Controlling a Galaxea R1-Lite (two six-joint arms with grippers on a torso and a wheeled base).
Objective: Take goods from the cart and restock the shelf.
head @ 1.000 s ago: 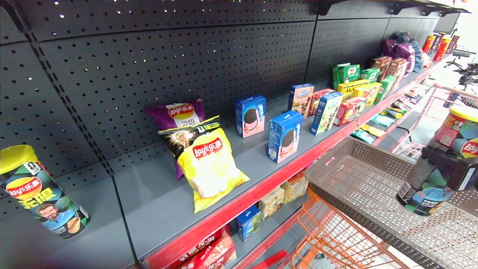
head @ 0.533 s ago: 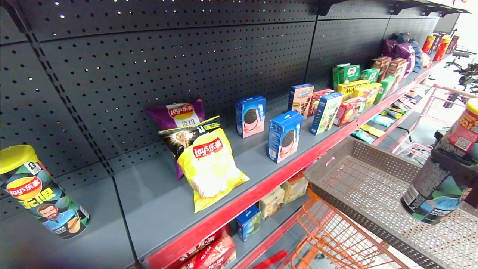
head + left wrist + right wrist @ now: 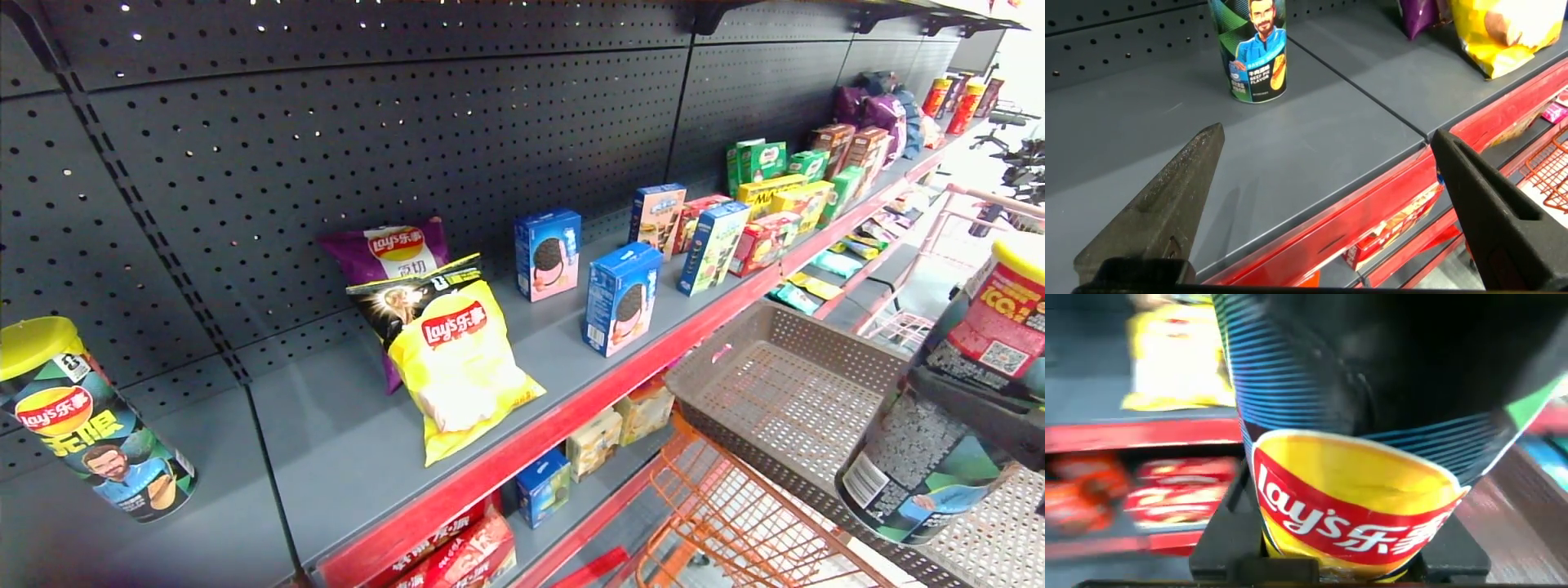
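Where right jaws clamp, can [image 3: 914, 445] label hidden.

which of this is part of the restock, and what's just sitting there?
In the job: held can, right gripper, basket, shelf.
Sitting there: shelved can, chip bags, cookie boxes, open left gripper.

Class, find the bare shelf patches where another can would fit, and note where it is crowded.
Widest bare patch: grey shelf between the standing can and the yellow chip bag. A narrower one lies between that bag and the front blue box. Crowded: the boxes farther right.
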